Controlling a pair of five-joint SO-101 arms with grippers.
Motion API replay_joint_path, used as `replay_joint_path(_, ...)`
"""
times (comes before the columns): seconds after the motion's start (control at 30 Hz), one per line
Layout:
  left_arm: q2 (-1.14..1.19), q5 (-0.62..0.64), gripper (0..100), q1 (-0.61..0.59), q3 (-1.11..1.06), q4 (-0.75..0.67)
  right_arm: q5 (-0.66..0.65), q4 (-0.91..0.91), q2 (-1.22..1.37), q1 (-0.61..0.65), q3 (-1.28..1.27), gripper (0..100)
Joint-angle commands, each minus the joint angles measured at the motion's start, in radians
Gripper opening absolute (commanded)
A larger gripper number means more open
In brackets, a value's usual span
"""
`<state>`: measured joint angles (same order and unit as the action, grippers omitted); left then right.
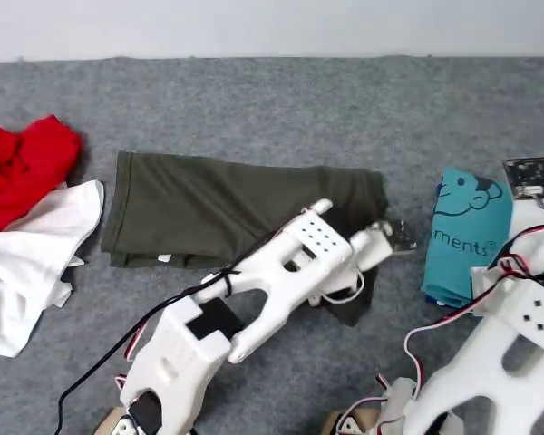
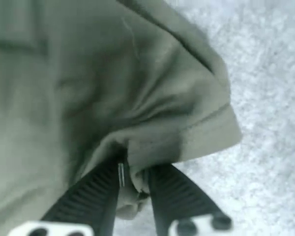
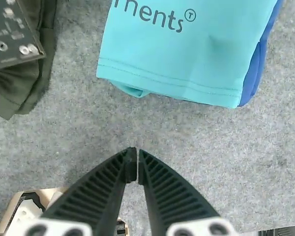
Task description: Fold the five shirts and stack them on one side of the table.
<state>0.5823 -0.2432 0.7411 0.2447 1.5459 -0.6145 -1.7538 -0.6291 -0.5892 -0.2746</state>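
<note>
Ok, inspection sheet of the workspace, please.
Surface: grey felt-like tabletop.
Job's things: olive-green fabric shirt part-folded mid-table; crumpled red shirt and crumpled white shirt at one end; folded teal shirt over a blue shirt at the other.
Clutter: nothing seen.
Grippers: left gripper shut on the olive shirt's edge; right gripper shut, empty, above bare surface.
Cables: black cable on left arm; red and white wires on right arm.
Surroundings: pale wall behind.
</note>
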Motion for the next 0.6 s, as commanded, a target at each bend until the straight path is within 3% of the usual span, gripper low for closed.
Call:
replay_joint_path(0.0,-0.106,-0.015,1,-0.052,0.088,0.015,-0.003,-0.033,-0.028,-0.015,0.006,0.9)
replay_joint_path(0.57,0.009,-0.009,4,-0.236,0.124,-0.264,-0.006,-0.022,-0.027,-0.012,0.005,0.9)
